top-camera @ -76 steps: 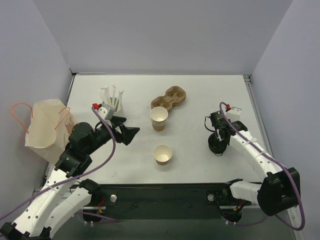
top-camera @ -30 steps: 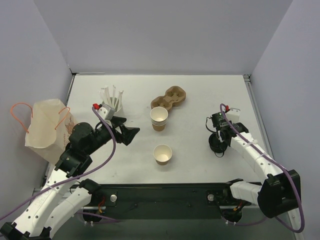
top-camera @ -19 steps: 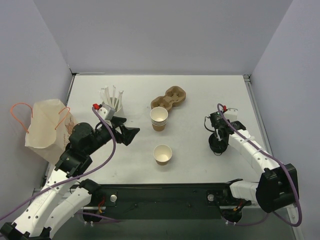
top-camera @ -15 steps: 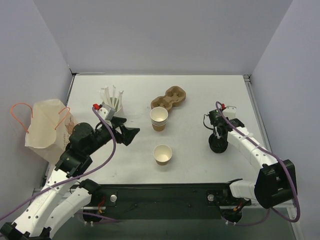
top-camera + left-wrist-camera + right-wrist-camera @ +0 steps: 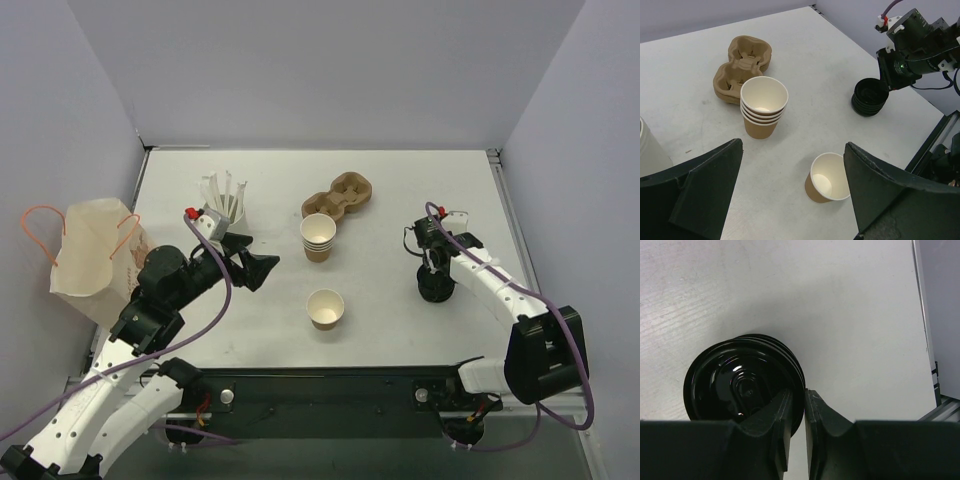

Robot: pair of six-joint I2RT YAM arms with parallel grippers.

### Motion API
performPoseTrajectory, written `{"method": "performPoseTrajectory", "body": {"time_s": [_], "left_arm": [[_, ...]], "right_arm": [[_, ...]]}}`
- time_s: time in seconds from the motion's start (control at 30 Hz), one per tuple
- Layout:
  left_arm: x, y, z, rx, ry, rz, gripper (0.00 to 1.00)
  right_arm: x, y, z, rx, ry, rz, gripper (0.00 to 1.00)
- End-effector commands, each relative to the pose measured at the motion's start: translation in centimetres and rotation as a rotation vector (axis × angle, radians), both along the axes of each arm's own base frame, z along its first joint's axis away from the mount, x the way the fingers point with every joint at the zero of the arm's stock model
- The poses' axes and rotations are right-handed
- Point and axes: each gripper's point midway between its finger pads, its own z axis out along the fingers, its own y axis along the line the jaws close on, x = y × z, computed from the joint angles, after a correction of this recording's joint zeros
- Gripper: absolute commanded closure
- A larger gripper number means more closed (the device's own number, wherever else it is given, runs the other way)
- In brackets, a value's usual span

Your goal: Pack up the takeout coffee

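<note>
The single tan paper cup [image 5: 326,308], white inside, stands upright and lidless at the table's middle front; it also shows in the left wrist view [image 5: 829,177]. A stack of black lids [image 5: 436,288] sits to the right. My right gripper [image 5: 433,272] points down onto it. In the right wrist view, the right gripper [image 5: 801,393] is shut on the rim of the top black lid [image 5: 742,390], one finger inside the lid and one outside. My left gripper [image 5: 262,268] is open and empty, left of the cup, with the fingers [image 5: 715,175] wide apart.
A nested stack of tan cups [image 5: 318,236] stands behind the single cup, and a brown pulp cup carrier [image 5: 340,195] lies farther back. A white holder of straws [image 5: 224,198] is at back left. A paper bag with orange handles [image 5: 95,255] stands at the left edge.
My right wrist has shifted slightly left and turned over the lid stack. The left arm and the cup have not moved.
</note>
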Motion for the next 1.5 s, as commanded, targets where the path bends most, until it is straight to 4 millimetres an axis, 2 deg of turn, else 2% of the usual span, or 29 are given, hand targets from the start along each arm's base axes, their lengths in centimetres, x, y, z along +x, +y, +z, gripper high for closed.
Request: {"method": "performPoseTrajectory", "body": {"time_s": [0.0, 0.17, 0.33, 0.63, 0.9, 0.97, 1.07, 1.27, 1.33, 1.37, 1.47], "left_arm": [[-0.1, -0.2, 2.0, -0.032, -0.066, -0.013, 0.08], [-0.1, -0.2, 1.9, -0.03, -0.063, -0.015, 0.08], [-0.1, -0.2, 1.9, -0.03, -0.063, -0.015, 0.08], [-0.2, -0.2, 1.9, -0.032, -0.066, -0.015, 0.08], [-0.2, -0.2, 2.1, -0.034, -0.07, -0.015, 0.08], [-0.2, -0.2, 2.0, -0.033, -0.069, -0.015, 0.08], [-0.2, -0.2, 1.9, -0.033, -0.067, -0.015, 0.08], [-0.2, -0.2, 2.0, -0.032, -0.07, -0.016, 0.08], [-0.2, -0.2, 1.9, -0.032, -0.068, -0.016, 0.08], [-0.2, -0.2, 2.0, -0.032, -0.07, -0.016, 0.08], [-0.3, -0.2, 2.0, -0.032, -0.07, -0.018, 0.08]], "right_arm": [[0.5, -0.8, 1.8, -0.043, -0.035, -0.014, 0.86], [0.4, -0.7, 3.3, -0.016, -0.096, -0.02, 0.88], [0.3, -0.4, 3.9, 0.019, -0.125, -0.019, 0.87], [-0.7, -0.2, 1.5, 0.033, -0.061, -0.023, 0.86], [-0.3, -0.3, 1.7, 0.021, -0.067, -0.026, 0.84], [-0.2, -0.2, 1.7, 0.025, -0.068, -0.025, 0.8], [-0.1, -0.1, 1.8, 0.025, -0.069, -0.022, 0.84], [0.0, -0.3, 1.9, 0.015, -0.067, -0.022, 0.87], [0.3, -0.2, 2.2, 0.013, -0.068, -0.011, 0.84], [0.4, -0.2, 2.3, 0.008, -0.066, -0.006, 0.79], [1.0, -0.3, 2.8, -0.007, -0.062, 0.018, 0.75]]}}
